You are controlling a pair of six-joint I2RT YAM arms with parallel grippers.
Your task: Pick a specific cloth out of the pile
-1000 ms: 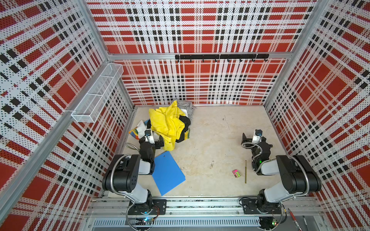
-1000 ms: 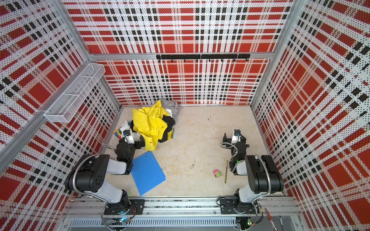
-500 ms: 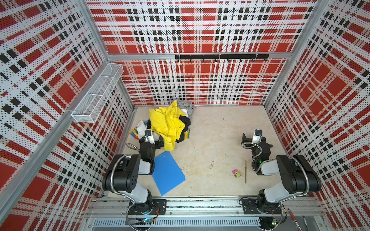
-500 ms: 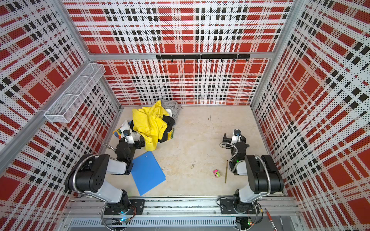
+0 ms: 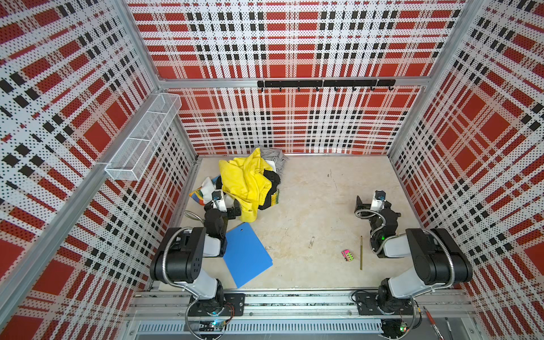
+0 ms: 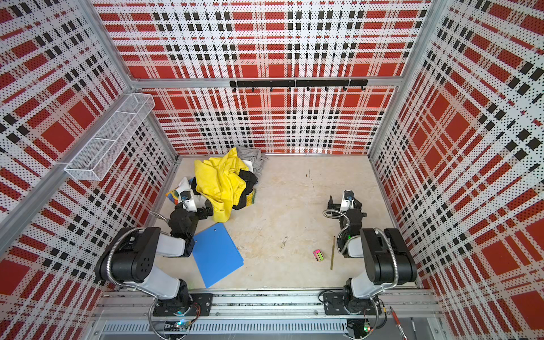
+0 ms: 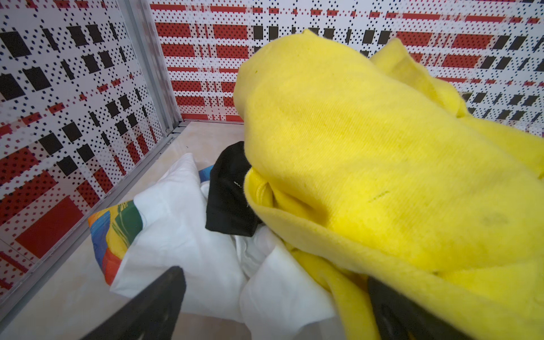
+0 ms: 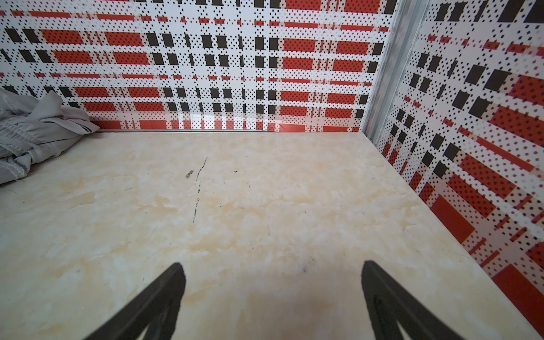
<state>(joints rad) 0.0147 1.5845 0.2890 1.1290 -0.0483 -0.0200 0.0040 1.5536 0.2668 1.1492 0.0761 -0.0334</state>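
Within plaid walls [image 5: 279,44], over beige tabletop [image 5: 309,191], left claw [image 7: 273,276] and right claw [image 8: 271,265] gape empty.

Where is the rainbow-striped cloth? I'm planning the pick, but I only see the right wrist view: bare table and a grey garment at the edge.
Observer: A corner of the cloth sticks out of the pile on the side toward the left wall. The rest is tucked under a white garment.
Operator: Is either gripper close to it?
Observer: Yes. The left gripper is open at the pile's near edge. It points at that white garment, with the striped corner just beside it.
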